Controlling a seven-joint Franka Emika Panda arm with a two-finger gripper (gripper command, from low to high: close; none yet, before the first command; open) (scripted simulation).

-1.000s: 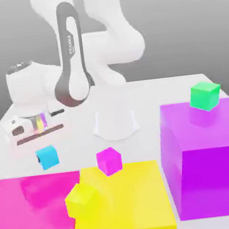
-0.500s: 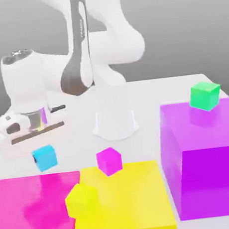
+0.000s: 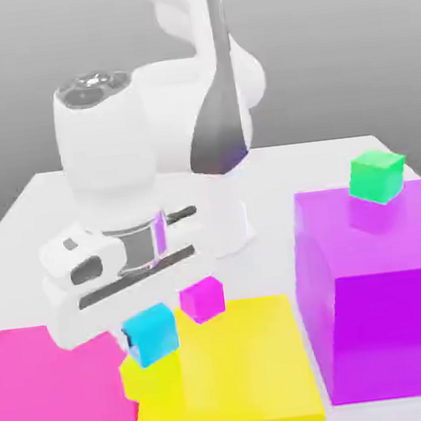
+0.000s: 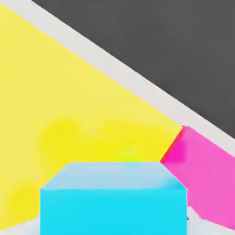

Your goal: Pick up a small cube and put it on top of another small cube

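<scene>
The small cyan cube (image 3: 151,335) hangs just under my hand, and my gripper (image 3: 147,326) is shut on it. Directly below it sits the small yellow cube (image 3: 149,380), at the seam between the flat magenta and flat yellow blocks. The cyan cube's underside is very close to the yellow cube's top; I cannot tell whether they touch. In the hand view the cyan cube (image 4: 112,202) is close up, with yellow surface (image 4: 69,105) behind it.
A small magenta cube (image 3: 202,300) stands just beside the cyan one, toward the exterior view's right. The large flat yellow block (image 3: 246,367) and flat magenta block (image 3: 46,389) lie in front. A tall purple block (image 3: 381,296) carries a small green cube (image 3: 377,175).
My hand has swung from the exterior view's left toward the front, carrying the cyan cube from over the table to right above the small yellow cube.
</scene>
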